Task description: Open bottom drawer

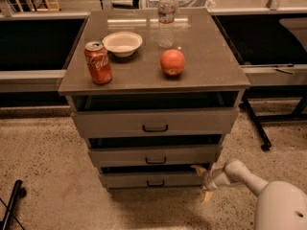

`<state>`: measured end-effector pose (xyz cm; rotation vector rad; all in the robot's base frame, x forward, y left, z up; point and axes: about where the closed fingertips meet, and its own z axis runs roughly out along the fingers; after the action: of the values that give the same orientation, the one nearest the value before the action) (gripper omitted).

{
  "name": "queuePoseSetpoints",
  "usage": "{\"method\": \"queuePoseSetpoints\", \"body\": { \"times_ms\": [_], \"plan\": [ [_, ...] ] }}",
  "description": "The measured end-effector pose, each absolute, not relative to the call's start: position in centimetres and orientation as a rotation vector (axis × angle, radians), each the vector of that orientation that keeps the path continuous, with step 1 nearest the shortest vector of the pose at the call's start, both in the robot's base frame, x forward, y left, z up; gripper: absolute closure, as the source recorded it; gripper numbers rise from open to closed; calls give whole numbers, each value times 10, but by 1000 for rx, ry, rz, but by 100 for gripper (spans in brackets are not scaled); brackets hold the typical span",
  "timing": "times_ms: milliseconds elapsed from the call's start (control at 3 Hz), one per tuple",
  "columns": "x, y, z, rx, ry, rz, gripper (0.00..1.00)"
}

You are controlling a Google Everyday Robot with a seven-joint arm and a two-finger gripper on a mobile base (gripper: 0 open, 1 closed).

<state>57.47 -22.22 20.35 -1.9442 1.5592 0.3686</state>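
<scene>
The grey cabinet has three drawers, all pulled out a little. The bottom drawer (pixel 152 179) is the lowest one, with a flat grey front and a small dark bar handle (pixel 155 183). My gripper (pixel 203 182) is at the right end of the bottom drawer's front, low near the floor. One yellowish finger (pixel 198 168) points up by the drawer's top right corner and the other (pixel 206 195) points down, spread apart and holding nothing. The white arm (pixel 249 181) comes in from the lower right.
On the cabinet top (pixel 211 75) stand a red soda can (pixel 98 62), a white bowl (pixel 123 43), an orange fruit (pixel 172 62) and a water bottle (pixel 166 19). Dark table legs (pixel 254 123) stand to the right. A black pole (pixel 10 206) lies at the lower left.
</scene>
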Motion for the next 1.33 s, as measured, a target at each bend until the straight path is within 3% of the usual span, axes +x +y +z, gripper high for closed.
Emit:
{"method": "queuePoseSetpoints", "body": {
  "times_ms": [333,667,1333],
  "plan": [
    [582,-228,203,-1936,1566,349,19],
    [582,-228,203,-1936,1566,349,29],
    [585,-218,203,-1935,1555,378,0]
  ]
}}
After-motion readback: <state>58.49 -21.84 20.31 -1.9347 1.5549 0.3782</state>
